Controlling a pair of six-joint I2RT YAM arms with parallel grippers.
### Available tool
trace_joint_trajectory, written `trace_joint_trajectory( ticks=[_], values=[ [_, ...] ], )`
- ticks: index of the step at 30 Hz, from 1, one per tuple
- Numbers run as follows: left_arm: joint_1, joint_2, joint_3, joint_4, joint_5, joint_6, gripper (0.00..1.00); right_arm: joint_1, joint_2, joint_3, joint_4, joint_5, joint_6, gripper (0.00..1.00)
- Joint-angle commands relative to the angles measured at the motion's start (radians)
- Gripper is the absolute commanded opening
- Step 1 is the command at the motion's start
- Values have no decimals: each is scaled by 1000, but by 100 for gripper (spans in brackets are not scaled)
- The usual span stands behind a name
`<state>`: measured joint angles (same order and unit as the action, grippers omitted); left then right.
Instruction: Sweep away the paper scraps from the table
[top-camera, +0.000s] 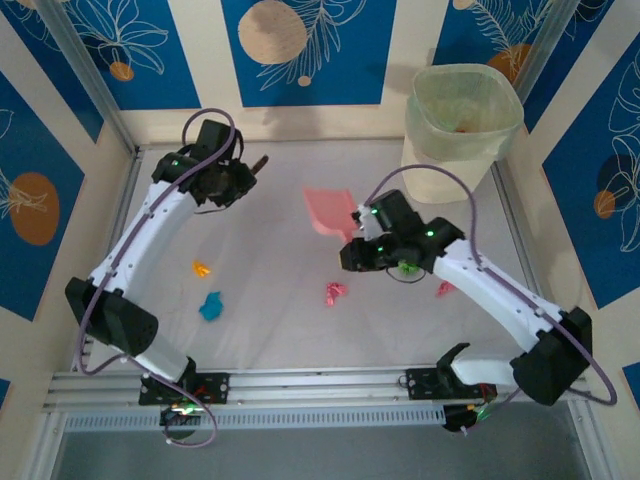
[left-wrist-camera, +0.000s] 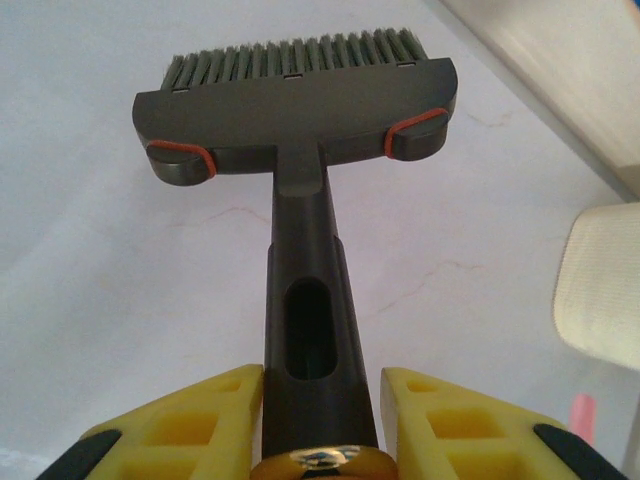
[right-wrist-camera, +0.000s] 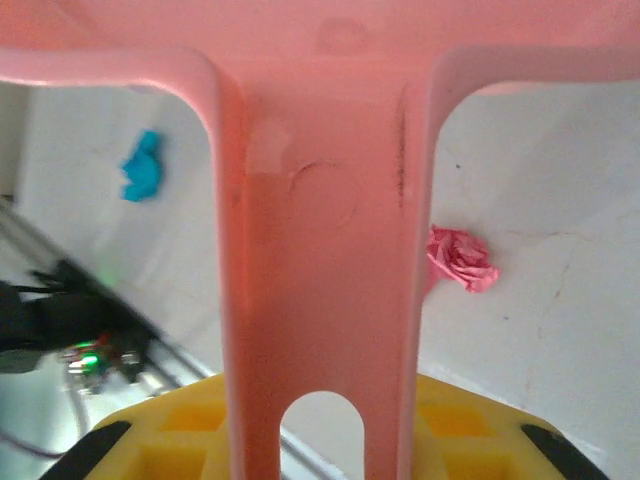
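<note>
My left hand (left-wrist-camera: 320, 425) is clamped on the black brush (left-wrist-camera: 300, 120) and my right hand (right-wrist-camera: 320, 430) grips the pink dustpan (right-wrist-camera: 320, 200). I see the paper scraps (top-camera: 211, 306), orange, blue and pink, scattered on the worktop (top-camera: 280, 340) between the arms.

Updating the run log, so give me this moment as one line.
left gripper: shut on brush | right gripper: shut on dustpan | paper scraps: orange, blue, pink lying loose on table | sweep: not done

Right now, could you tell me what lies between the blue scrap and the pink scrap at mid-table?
Nothing: in the top view, the table between the blue scrap and the pink scrap is bare white surface.
</note>
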<state>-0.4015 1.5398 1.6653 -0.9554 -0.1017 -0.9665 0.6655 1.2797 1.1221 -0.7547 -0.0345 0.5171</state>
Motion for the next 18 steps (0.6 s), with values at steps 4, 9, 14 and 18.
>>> trace_joint_trajectory(
  ticks=[4,9,14,18],
  values=[
    [13,-334,-190,-104,-112,178,0,159,285,242,-215,342,121,0],
    [36,-455,-311,-168,-170,166,0,324,401,346,-388,416,1,0],
    [56,-503,-319,-233,-235,127,0,446,379,270,-352,406,-135,0],
    [81,-452,-229,-359,-251,113,0,450,449,299,-322,336,-246,0]
  ],
)
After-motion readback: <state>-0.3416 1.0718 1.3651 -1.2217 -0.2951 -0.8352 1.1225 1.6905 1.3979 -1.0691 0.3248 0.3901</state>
